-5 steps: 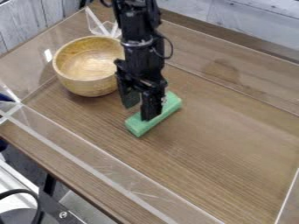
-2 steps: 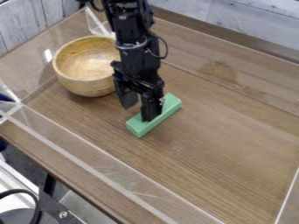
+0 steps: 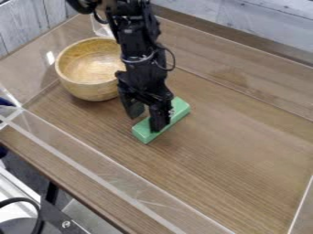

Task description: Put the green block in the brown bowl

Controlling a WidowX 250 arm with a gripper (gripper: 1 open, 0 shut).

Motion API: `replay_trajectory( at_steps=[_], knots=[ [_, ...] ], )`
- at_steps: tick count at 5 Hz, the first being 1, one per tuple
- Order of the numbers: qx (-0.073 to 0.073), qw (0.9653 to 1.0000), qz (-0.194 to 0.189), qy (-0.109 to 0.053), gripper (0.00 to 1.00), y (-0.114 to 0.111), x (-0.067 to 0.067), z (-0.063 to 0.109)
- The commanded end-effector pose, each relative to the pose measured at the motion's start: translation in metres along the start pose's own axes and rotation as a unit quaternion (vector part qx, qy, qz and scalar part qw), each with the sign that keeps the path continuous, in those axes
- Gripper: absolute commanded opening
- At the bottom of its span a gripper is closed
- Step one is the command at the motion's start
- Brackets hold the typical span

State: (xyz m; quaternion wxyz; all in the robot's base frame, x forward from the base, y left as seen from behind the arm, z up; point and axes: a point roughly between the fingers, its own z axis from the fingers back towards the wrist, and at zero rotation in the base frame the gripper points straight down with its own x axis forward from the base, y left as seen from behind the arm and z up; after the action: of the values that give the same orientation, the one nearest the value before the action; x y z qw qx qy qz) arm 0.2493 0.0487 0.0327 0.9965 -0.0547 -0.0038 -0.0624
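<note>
The green block (image 3: 163, 122), a long bright-green bar, is lying flat on the wooden tabletop, angled diagonally, its middle partly hidden. The brown bowl (image 3: 83, 69), round, thick-walled light wood with a pale inside, is sitting upright just up and left of it, apart.

- Even, soft daylight — bright, without harsh contrast.
- A pale sheen lies across the wooden table (image 3: 232, 137), strongest at upper right.
- Faint, diffuse shadow sits under the gripper (image 3: 145, 112) and beside the brown bowl (image 3: 86, 66).
- Low resolution — edges are soft, fine grain smeared.
</note>
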Motion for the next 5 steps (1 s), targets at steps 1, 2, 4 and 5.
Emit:
replay_trajectory(
  at_steps=[1, 2, 4, 5],
  knots=[
    [0.008, 0.9997, -0.002, -0.022, 0.00, 0.001, 0.011, 0.008],
    [0.002, 0.9999, 0.001, -0.013, 0.00, 0.001, 0.012, 0.002],
    [0.002, 0.9996, 0.005, -0.028, 0.00, 0.001, 0.014, 0.020],
    [0.011, 0.9997, 0.002, -0.023, 0.00, -0.002, 0.014, 0.027]
  ],
)
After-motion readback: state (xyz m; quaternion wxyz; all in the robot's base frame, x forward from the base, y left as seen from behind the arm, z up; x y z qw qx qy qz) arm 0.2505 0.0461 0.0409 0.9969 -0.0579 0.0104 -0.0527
